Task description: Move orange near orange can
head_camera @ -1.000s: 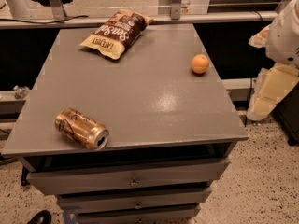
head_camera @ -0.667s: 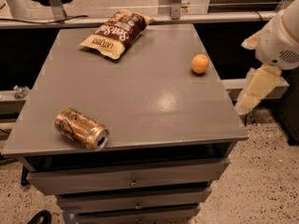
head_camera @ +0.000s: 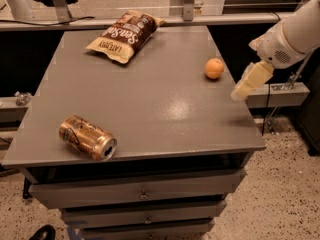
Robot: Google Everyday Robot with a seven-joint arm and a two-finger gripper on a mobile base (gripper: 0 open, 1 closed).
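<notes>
The orange (head_camera: pixel 214 68) is a small round fruit resting near the right edge of the grey table (head_camera: pixel 150 99). The orange can (head_camera: pixel 87 137) lies on its side at the table's front left, its silver top facing front-right. My gripper (head_camera: pixel 243 89) hangs from the white arm at the right, just above the table's right edge. It is a short way to the right of and in front of the orange, not touching it and holding nothing that I can see.
A brown-and-cream chip bag (head_camera: pixel 124 36) lies at the back of the table. The table is a drawer cabinet with drawers (head_camera: pixel 142 194) below. A rail (head_camera: pixel 200 20) runs behind it and a ledge (head_camera: pixel 280 93) stands to the right.
My arm and gripper have moved left, from beside the table to over its right edge near the orange. The orange, can and bag have not moved.
</notes>
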